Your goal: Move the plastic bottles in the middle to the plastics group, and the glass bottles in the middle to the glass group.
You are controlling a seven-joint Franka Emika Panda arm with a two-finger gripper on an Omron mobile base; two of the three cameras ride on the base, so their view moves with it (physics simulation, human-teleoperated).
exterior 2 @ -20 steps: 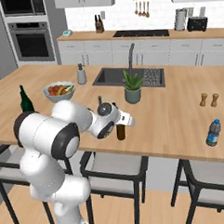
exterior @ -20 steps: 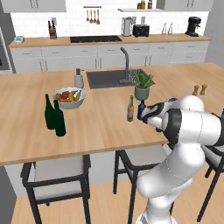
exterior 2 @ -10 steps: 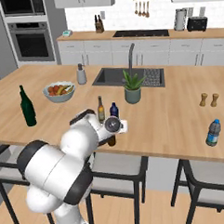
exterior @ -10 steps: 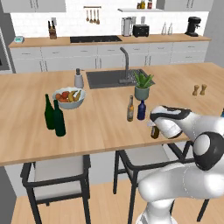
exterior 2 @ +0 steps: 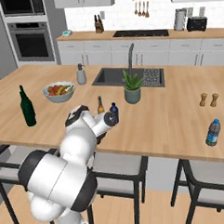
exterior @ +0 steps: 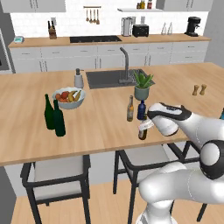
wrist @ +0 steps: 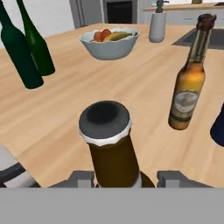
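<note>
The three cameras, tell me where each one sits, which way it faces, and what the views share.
Left base view: behind the arm's left, facing forward over the island; arm at lower right, gripper on the dark brown bottle.
Right base view: behind its right; arm at lower left.
Hand view: on the hand, over that bottle's cap, facing the green bottles.
Shared: fruit bowl, tan bottle.

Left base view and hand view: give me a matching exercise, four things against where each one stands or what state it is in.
Things:
1. dark brown bottle
2. amber bottle
3. green wine bottles
4. fruit bowl

Places or states:
A. standing free on the counter beside the dark blue bottle
B. near the soap dispenser, behind the tall pair
C. between the fingers of the pincer
D. a pair at the left of the island

Pairs: 1-C, 2-A, 3-D, 4-B
</note>
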